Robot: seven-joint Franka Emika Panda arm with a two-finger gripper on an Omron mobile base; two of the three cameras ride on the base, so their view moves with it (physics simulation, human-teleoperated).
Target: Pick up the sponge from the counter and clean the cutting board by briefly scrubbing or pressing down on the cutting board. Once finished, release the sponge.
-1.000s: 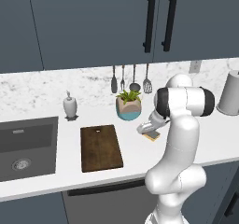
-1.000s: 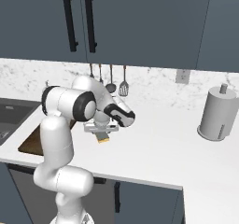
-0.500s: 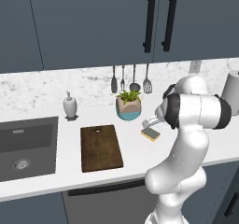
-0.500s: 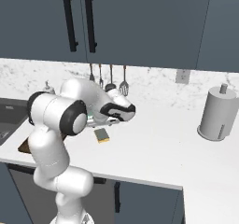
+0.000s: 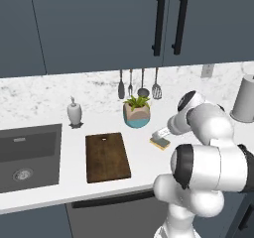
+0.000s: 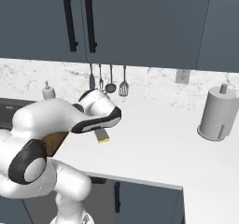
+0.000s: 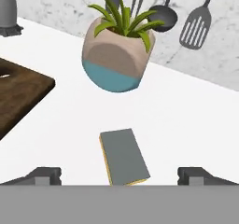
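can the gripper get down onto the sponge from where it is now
Probably yes. In the hand view the sponge lies flat on the counter between the open fingertips, with the potted plant and cutting board standing clear.

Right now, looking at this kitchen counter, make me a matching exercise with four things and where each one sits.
Things:
1. sponge
2. cutting board
3. potted plant
4. paper towel roll

Places:
A. far right end of the counter
B. just below the hanging utensils
C. flat beside the sink
D. between the open pincer tips

Pairs: 1-D, 2-C, 3-B, 4-A
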